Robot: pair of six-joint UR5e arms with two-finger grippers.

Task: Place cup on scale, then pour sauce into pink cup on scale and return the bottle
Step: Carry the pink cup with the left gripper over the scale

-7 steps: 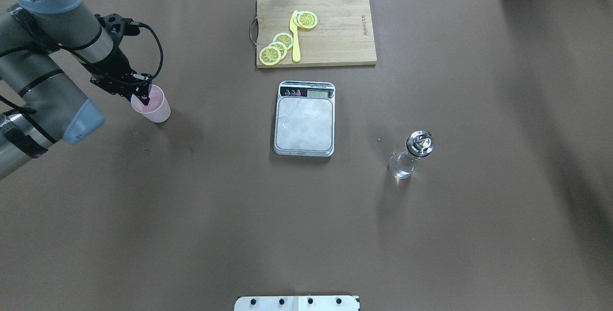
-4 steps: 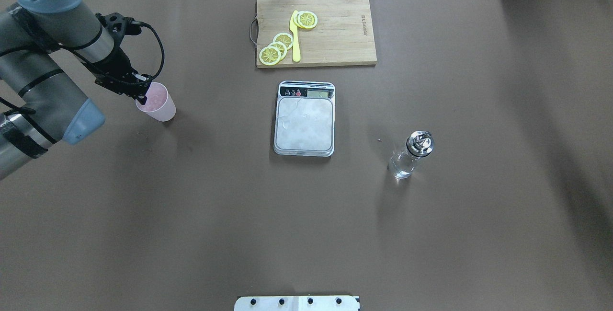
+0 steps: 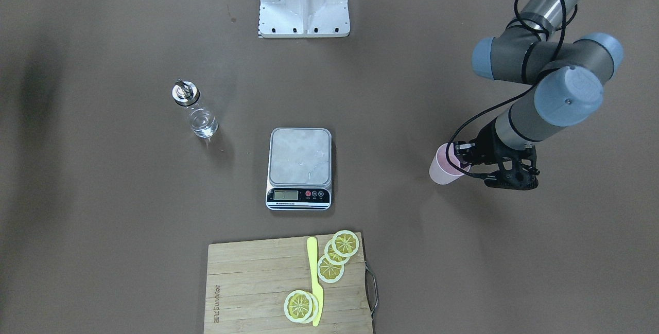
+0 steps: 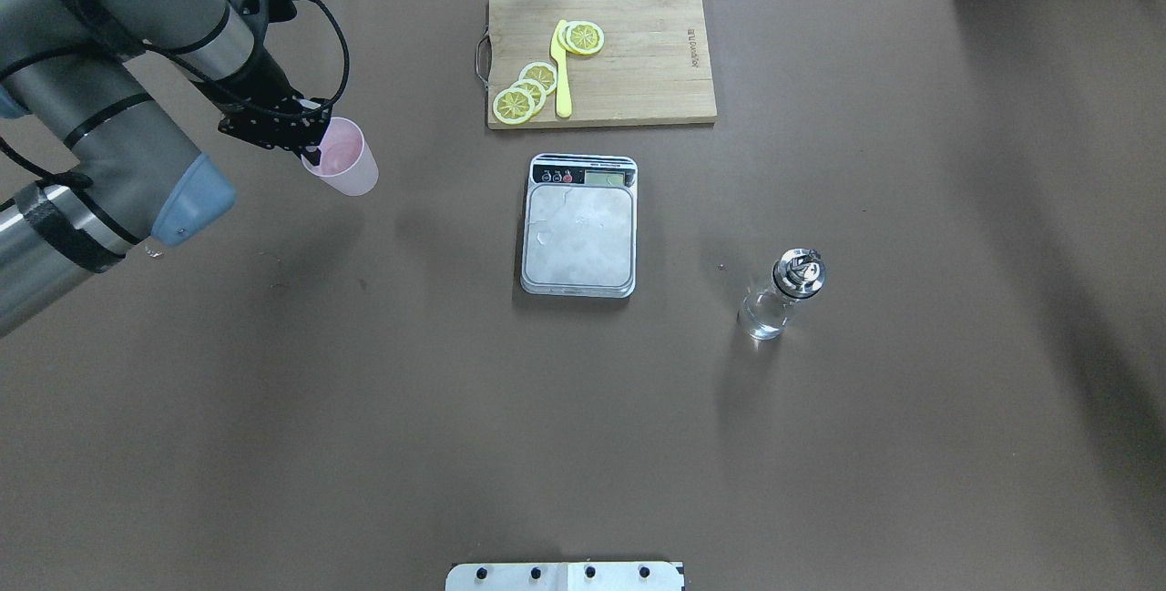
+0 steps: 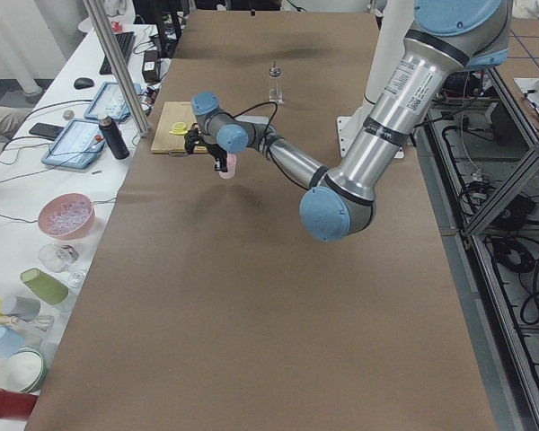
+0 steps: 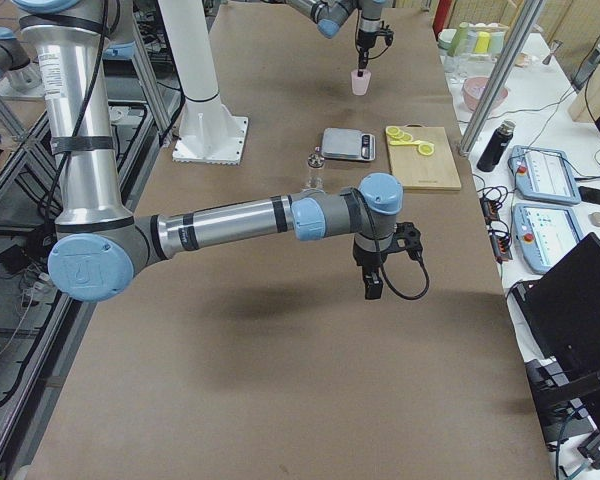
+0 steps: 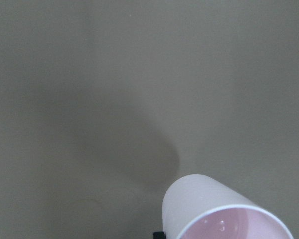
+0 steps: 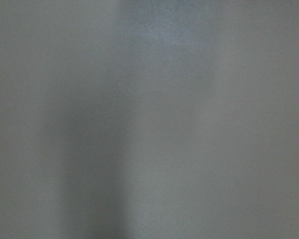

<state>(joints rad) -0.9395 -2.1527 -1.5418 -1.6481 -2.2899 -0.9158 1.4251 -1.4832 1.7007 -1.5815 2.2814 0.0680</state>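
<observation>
**Cup aloft, carried toward the scale**

Since a second ago the cup (image 4: pixel 344 163) has gone with the left gripper (image 4: pixel 314 147) away from the robot and toward the table's middle. That closes part of the gap to the scale (image 4: pixel 579 236). Scale and bottle (image 4: pixel 782 293) sit where they were.

Left claw: clamped on the cup's rim, one finger inside, one outside.

Left wrist view: the cup's pale outer wall, rim and pink inside, at the lower edge. The cup's shadow lies apart from it on the brown cover, so we take the cup to be off the table. The overhead view does not settle this.

Right gripper (image 6: pixel 372 288): seen clearly only in the exterior right view, hanging over the table well apart from everything. We cannot tell whether it is wide or narrow. Its own wrist view shows nothing but brown cover.

Front-facing view: the scale's display and red buttons sit on the side away from the robot, facing the cutting board (image 4: pixel 656 54).

Around: the scale lies between cup and bottle along the table, well apart from both. The bottle stands upright on the robot's right. The board, just beyond the scale, carries lemon slices (image 4: pixel 584 37) and a yellow knife (image 4: pixel 562 72).

Writing: there is a printed mark near the board's short end and small print under the scale's display. Both are too small for us to read.
</observation>
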